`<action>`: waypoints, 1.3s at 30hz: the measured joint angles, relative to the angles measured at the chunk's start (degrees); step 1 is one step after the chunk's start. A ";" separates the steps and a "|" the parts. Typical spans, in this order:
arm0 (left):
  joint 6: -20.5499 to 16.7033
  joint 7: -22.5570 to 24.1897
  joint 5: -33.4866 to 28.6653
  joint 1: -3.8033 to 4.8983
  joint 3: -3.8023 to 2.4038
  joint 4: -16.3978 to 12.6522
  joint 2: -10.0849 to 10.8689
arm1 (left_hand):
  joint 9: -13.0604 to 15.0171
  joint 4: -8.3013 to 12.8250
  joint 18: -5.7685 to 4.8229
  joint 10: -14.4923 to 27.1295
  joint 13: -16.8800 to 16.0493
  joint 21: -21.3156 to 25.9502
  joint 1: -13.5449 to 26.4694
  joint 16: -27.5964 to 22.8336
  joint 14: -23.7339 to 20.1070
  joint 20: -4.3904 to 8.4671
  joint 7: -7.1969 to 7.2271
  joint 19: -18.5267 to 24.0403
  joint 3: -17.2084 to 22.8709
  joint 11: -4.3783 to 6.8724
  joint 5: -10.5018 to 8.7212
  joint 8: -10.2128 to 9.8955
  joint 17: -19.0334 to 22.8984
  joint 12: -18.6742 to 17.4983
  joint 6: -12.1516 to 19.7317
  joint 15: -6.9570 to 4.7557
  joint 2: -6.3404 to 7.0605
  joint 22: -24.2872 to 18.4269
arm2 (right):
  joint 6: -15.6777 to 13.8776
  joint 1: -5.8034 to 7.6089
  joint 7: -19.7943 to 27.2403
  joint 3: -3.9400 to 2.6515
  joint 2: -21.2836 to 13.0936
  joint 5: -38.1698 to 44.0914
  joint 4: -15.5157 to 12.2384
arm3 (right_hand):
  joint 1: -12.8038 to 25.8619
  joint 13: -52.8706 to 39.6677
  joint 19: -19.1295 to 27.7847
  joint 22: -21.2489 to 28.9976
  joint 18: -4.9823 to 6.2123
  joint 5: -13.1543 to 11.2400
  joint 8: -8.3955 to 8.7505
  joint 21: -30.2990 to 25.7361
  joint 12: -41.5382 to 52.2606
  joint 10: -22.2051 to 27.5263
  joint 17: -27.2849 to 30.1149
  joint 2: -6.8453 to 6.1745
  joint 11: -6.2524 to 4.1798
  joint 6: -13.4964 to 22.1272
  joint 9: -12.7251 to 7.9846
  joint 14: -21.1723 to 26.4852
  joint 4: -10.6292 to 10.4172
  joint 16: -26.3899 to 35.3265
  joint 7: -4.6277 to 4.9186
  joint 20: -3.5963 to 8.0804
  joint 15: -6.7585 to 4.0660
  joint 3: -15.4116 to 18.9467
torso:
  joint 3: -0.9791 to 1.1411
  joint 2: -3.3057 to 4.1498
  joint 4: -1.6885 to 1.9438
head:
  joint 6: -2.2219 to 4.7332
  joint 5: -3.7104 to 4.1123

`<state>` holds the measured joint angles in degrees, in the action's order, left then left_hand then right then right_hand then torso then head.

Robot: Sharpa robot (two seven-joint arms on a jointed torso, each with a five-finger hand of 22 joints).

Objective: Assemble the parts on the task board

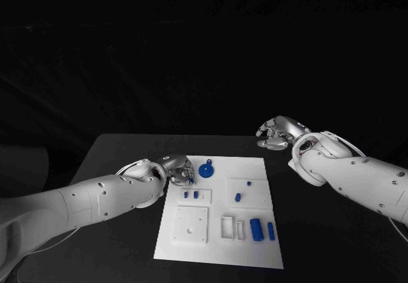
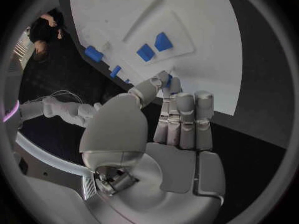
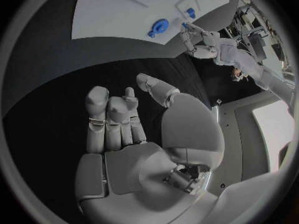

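i see the left hand [image 1: 176, 170] at the board's [image 1: 255, 250] left edge, near its far corner, fingers curled together; in the left wrist view a small blue part [image 2: 168, 80] seems pinched between thumb and fingertip, though i can't tell for sure. just beside that hand lies a round blue piece [image 1: 208, 171] on the board. two small blue blocks [image 1: 190, 194] sit in a recess near the left hand, and long blue pieces [image 1: 256, 227] lie beside empty trays nearer me. my right hand [image 1: 278, 135] hangs over bare table [image 1: 340, 247] past the board's far right corner, fingers curled in, holding nothing.
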<state>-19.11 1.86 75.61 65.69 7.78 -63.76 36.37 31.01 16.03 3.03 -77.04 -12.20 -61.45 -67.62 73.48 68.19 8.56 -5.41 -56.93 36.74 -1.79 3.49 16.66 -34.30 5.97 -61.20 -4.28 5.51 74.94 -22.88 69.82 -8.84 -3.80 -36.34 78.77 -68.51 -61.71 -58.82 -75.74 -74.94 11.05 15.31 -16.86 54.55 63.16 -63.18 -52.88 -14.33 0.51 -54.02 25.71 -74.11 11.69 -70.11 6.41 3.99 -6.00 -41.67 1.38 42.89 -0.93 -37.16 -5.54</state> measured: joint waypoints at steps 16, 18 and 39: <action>0.89 0.06 -0.01 0.00 0.01 1.24 -1.17 | -0.11 0.08 0.02 -0.13 0.04 0.00 -0.01 0.00 -0.01 -0.18 0.03 -0.01 -0.08 -0.13 -0.11 0.03 0.11 -0.22 0.05 0.01 -0.47 -0.01 | 0.00 0.00 0.00 0.00 0.20 0.03 0.03 | 0.00 0.06 -0.04 0.01 0.00 0.00 0.00 0.00 0.00 0.00 -0.03 0.00 0.00 -0.22 0.00 0.01 0.00 0.23 0.07 0.02 0.00 0.00 | 0.05 -0.01 -0.09 | -0.05 0.02; 1.00 0.06 0.03 0.00 0.02 1.41 -1.35 | -0.11 0.08 0.02 -0.13 0.03 0.00 -0.01 0.00 -0.01 -0.18 0.03 -0.01 -0.08 -0.13 0.10 0.04 0.11 -0.25 0.05 0.01 -0.47 -0.01 | 0.00 0.00 0.00 0.00 0.20 0.03 0.03 | 0.00 0.06 -0.20 0.01 0.00 0.00 0.00 0.00 0.00 0.00 -0.04 0.00 0.00 -0.24 0.00 0.00 0.00 0.23 0.06 0.07 0.01 0.00 | 0.05 -0.02 -0.09 | -0.07 0.03; 2.02 -0.07 0.41 -0.03 0.05 2.06 -1.30 | -0.11 0.16 0.02 -0.12 0.04 0.00 -0.04 0.00 -0.01 -0.21 -0.10 -0.01 -0.16 -0.12 0.11 -0.07 0.15 -0.27 0.13 0.02 -0.42 -0.03 | 0.00 0.00 0.00 0.00 0.17 0.04 0.02 | 0.00 0.05 0.01 0.02 -0.01 0.00 0.00 0.00 0.00 0.00 -0.03 0.00 0.00 -0.12 0.00 0.08 0.00 0.22 0.14 0.23 0.08 0.00 | -0.01 -0.02 -0.04 | -0.26 0.01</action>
<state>-17.09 1.79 76.01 65.66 7.83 -61.70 35.07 30.90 16.19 3.05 -77.15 -12.17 -61.44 -67.66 73.47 68.18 8.35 -5.52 -56.93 36.58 -1.91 3.59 16.59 -34.15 5.70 -61.07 -4.27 5.09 74.91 -22.88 69.82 -8.84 -3.80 -36.18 78.81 -68.48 -61.71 -58.76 -75.74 -74.92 11.04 15.31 -16.86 54.55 63.16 -63.18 -52.91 -14.33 0.51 -54.14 25.71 -74.03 11.69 -69.89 6.54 4.22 -5.92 -41.67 1.37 42.87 -0.97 -37.41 -5.53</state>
